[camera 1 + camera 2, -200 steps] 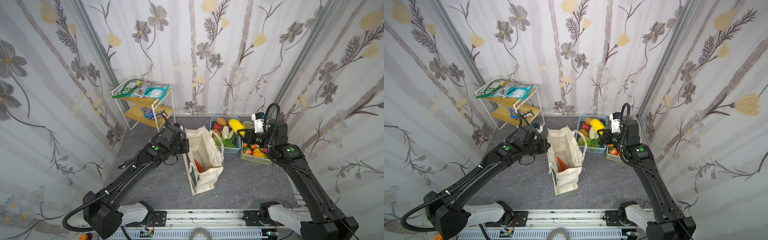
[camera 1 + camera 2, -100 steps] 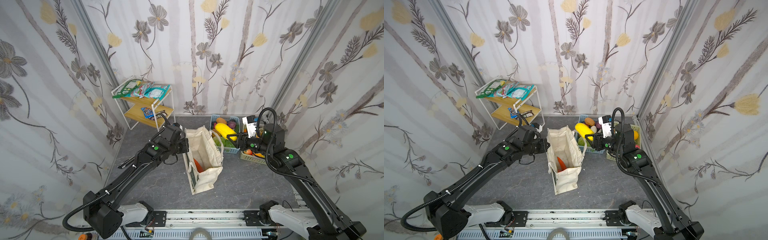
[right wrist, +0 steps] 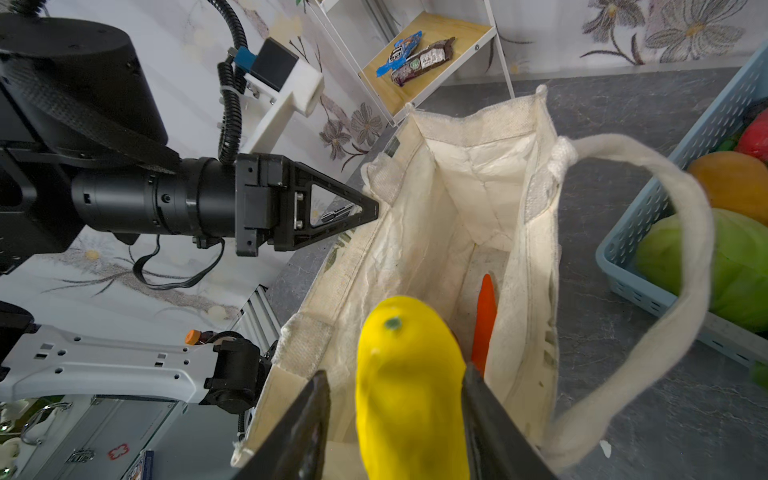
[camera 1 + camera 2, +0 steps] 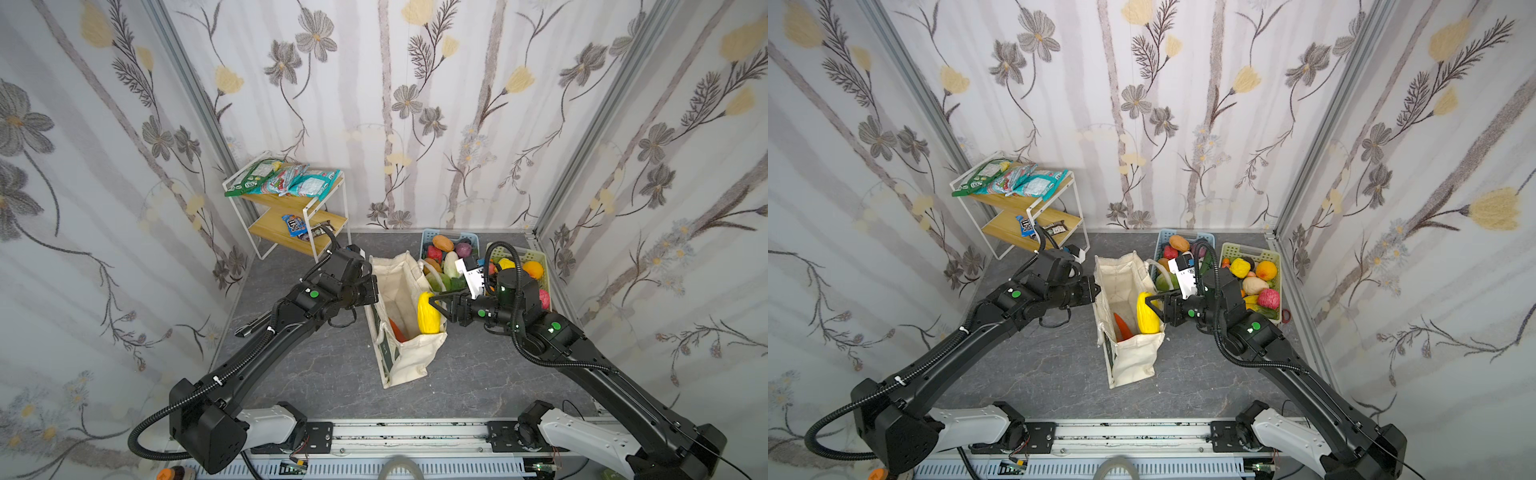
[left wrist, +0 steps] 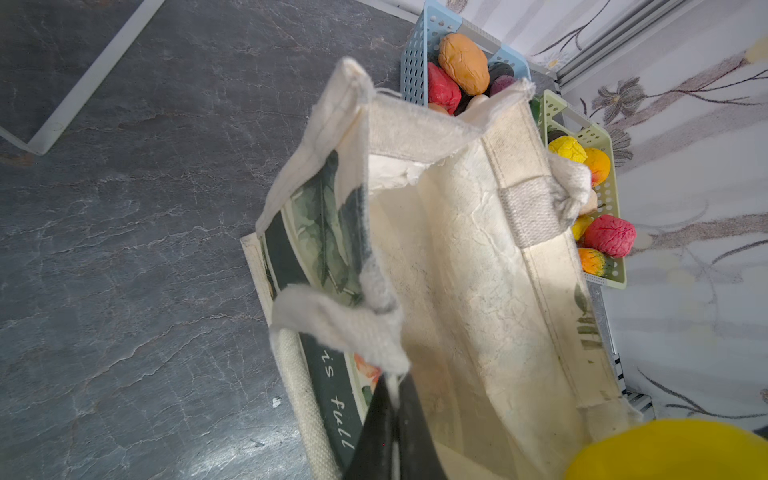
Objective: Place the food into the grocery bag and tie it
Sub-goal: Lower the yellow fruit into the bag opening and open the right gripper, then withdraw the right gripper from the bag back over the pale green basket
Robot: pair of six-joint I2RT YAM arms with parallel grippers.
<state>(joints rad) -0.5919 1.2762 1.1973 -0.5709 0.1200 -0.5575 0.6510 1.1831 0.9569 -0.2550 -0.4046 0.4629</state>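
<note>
The cream grocery bag stands open mid-floor, with an orange carrot lying inside. My left gripper is shut on the bag's left rim beside a handle strap, holding the mouth open. My right gripper is shut on a long yellow fruit. The fruit hangs upright over the bag's mouth, close to its right wall. The bag's other handle loops out toward the baskets.
A blue basket and a pale green basket of toy produce stand behind and right of the bag. A white wire rack at the back left holds snack packets on two wooden shelves.
My right gripper has carried the yellow fruit from above the baskets leftward and down to the bag's mouth. The left gripper has stayed on the bag rim.
</note>
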